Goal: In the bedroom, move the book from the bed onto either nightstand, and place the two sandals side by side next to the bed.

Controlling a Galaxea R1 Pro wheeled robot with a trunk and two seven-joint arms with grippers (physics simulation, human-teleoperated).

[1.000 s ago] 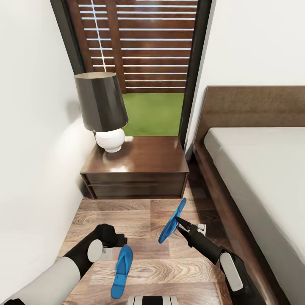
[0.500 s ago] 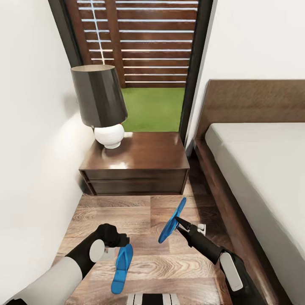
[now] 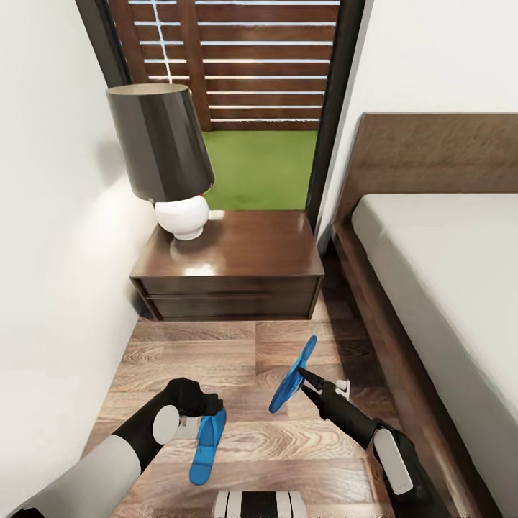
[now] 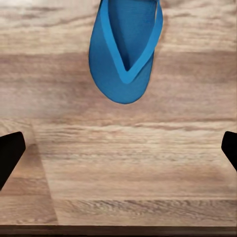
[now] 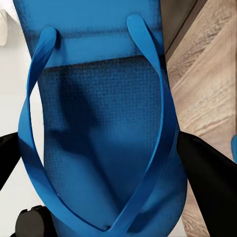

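In the bedroom's narrow aisle between the white wall point(image 3: 50, 237) and the bed point(image 3: 460, 288), my right gripper point(image 3: 301, 373) is clamped on one blue sandal point(image 3: 293, 375), holding it tilted on edge above the wood-plank floor point(image 3: 216, 352); the right wrist view shows that sandal pressed between my dark fingers point(image 5: 210, 173), straps facing the camera. The other sandal point(image 3: 206, 445) lies flat on the planks, and my left gripper point(image 3: 205, 410) hovers by its toe end with its fingers spread wide and holding nothing; the left wrist view shows both fingertips point(image 4: 10, 153) apart over bare floor with that sandal beyond them. By my reading, the sandal half of the job is partway along: one is in my right gripper, the second is not yet picked up, and neither is in place beside the bed. I see no book on the stretch of grey mattress in front of me, so I judge that part still to be dealt with. The nightstand point(image 3: 229, 267) ahead has open top surface beside the lamp point(image 3: 162, 155). Room is tight: the bed frame's dark edge runs close by my right arm, the wall by my left, and the nightstand front closes the aisle ahead.
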